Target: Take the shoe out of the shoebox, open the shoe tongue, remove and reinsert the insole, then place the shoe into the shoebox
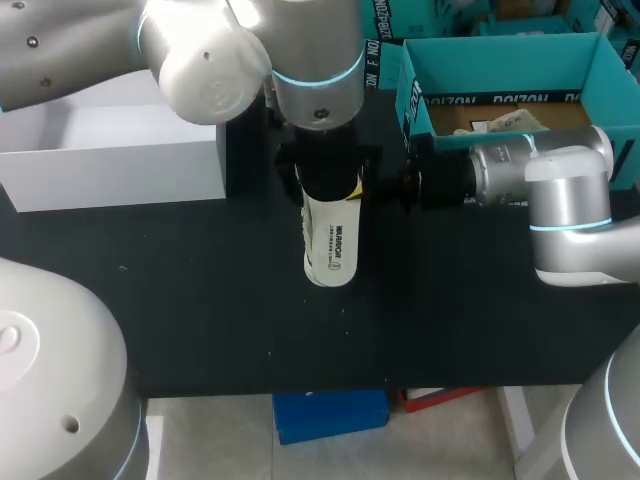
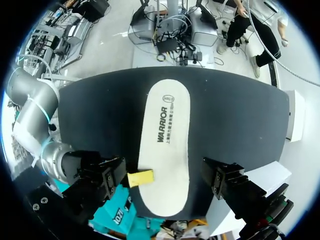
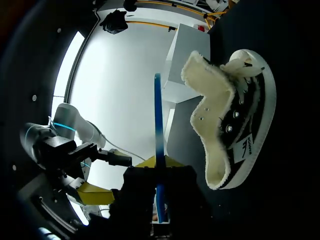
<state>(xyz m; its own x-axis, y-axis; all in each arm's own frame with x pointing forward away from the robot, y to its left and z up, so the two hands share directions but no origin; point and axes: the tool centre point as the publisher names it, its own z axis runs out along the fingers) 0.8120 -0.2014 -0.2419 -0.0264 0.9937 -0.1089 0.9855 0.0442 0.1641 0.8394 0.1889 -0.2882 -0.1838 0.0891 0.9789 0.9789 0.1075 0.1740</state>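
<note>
A white box (image 1: 110, 160) is standing at the left of the black table (image 1: 180, 300). Next to it the left arm (image 1: 200, 60) is coming in from the upper left corner and hanging over the middle of the table. The left gripper (image 2: 164, 175) is pointing straight down with its black fingers (image 2: 222, 177) spread wide, one on each side of the insole (image 1: 330, 245) and gripping nothing. The white insole is lying flat under that gripper, printed face up, running lengthwise toward the table's near edge. The right gripper (image 3: 158, 165) is reaching in sideways from the right and pinching the insole by its long edge. One of its yellow tips (image 2: 141, 177) is pressing on the top face, and in the right wrist view the insole is showing edge-on as a thin blue line between the two tips. Below that gripper, under the insole, the shoe (image 3: 235, 115) is sitting on the table, its fleecy lining showing. Further right the teal shoebox (image 1: 505, 60) is standing open at the back of the table with something pale and crumpled (image 1: 500, 122) inside, and the right arm (image 1: 565, 200) is crossing in front of it.
</note>
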